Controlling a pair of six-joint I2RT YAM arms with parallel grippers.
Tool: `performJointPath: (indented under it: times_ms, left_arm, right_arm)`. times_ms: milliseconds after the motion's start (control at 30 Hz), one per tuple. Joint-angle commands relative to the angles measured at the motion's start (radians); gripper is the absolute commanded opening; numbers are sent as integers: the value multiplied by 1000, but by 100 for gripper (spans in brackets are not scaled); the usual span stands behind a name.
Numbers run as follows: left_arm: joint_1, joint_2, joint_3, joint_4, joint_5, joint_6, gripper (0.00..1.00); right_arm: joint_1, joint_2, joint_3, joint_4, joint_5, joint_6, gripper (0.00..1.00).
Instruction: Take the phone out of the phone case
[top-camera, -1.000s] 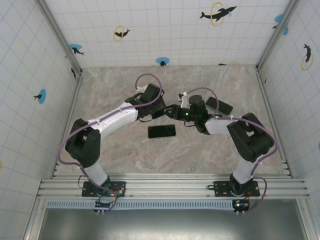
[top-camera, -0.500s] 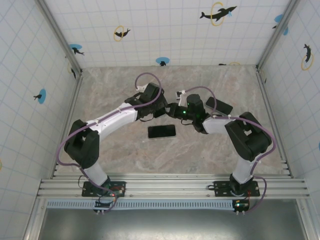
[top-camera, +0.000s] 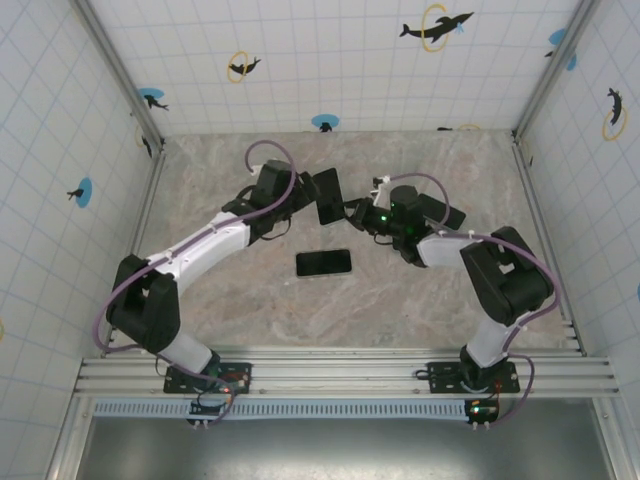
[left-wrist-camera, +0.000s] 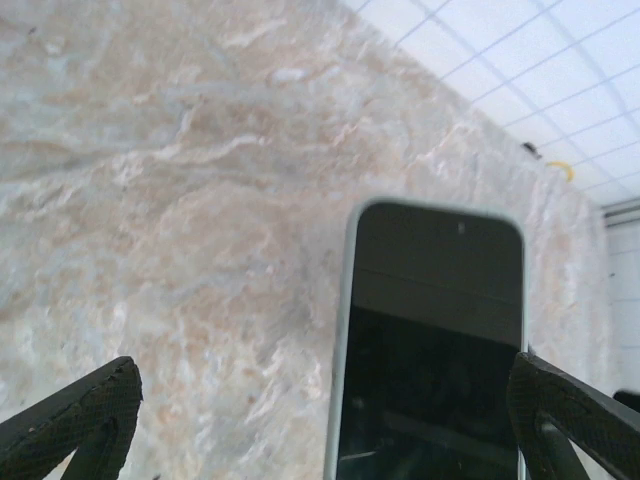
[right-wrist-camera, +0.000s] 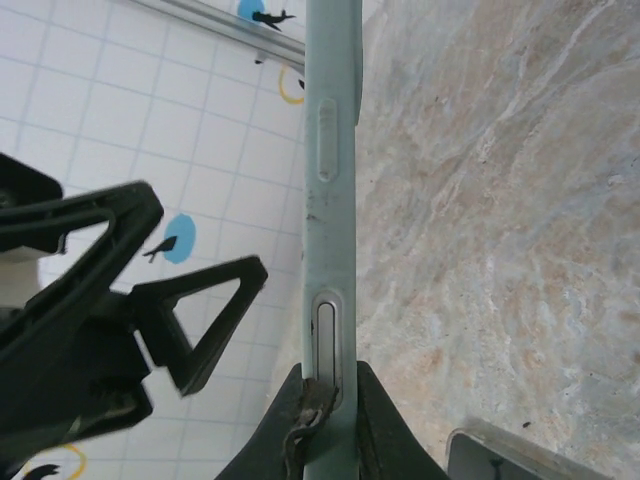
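Right claw (right-wrist-camera: 330, 398): pinched tight on one long side of the pale green phone case (right-wrist-camera: 330, 190), holding it tilted over the table (top-camera: 240, 290), broad face up.

Left claw (left-wrist-camera: 325, 415): spread wide, gripping nothing, poised just beside the case, facing its broad side.

Seen from that wrist: dark glossy face framed by the pale rim. Probably the phone (left-wrist-camera: 435, 350) seated inside, though an empty shell cannot be ruled out.

Out on the table: one dark slab (top-camera: 323, 262) lying flat between the arms, and a second slab (top-camera: 445, 213) near the right arm. Cannot tell what either is.

Judged: case secured and presented. Prying the phone free not yet done, likely a job for the open claw.
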Motion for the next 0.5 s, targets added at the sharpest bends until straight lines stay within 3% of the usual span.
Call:
performJointPath:
  times_ms: [0,333,467]
  left_arm:
    - [40,-19,-26,150,150,33,93]
    - [113,76,34,368,442,-83,79]
    - [117,121,100,355,511,-105,73]
  right_arm:
    - [-10,-58,-25,223,-42,137,3]
    - [-2,-67,-73,507,-36,410,2]
    - [3,-66,-72,561,-35,476,2]
